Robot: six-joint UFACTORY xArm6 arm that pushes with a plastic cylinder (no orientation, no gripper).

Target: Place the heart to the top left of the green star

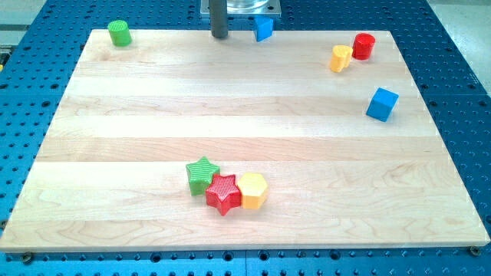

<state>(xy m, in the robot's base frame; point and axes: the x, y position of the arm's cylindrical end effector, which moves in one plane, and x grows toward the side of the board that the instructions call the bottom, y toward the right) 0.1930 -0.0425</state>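
- My tip (220, 36) sits at the tabletop's (115, 138) top edge, a little left of its middle; it touches no block, with a blue block (263, 28) just to its right whose shape I cannot make out for sure.
- There are no jaws on this rig, only the bare rod; nothing is grasped, and whatever moves must be pushed.
- The yellow heart (341, 57), as I read its shape, lies near the top right corner, touching or almost touching a red cylinder (364, 45); that closeness matters, since a careless shove could drag the cylinder along.
- The green star (202, 173) lies near the bottom edge, left of centre, pressed against a red star (223, 193), which in turn touches a yellow hexagon (252, 190); the cluster leaves the green star's upper left side free, which is where the heart belongs.
- A green cylinder (119, 33) stands at the top left corner and a blue cube (382, 103) near the right edge, both well apart from the likely path.
- I judge the task not yet begun; my tip would need to come round to the heart's upper right side to push it diagonally down and left.
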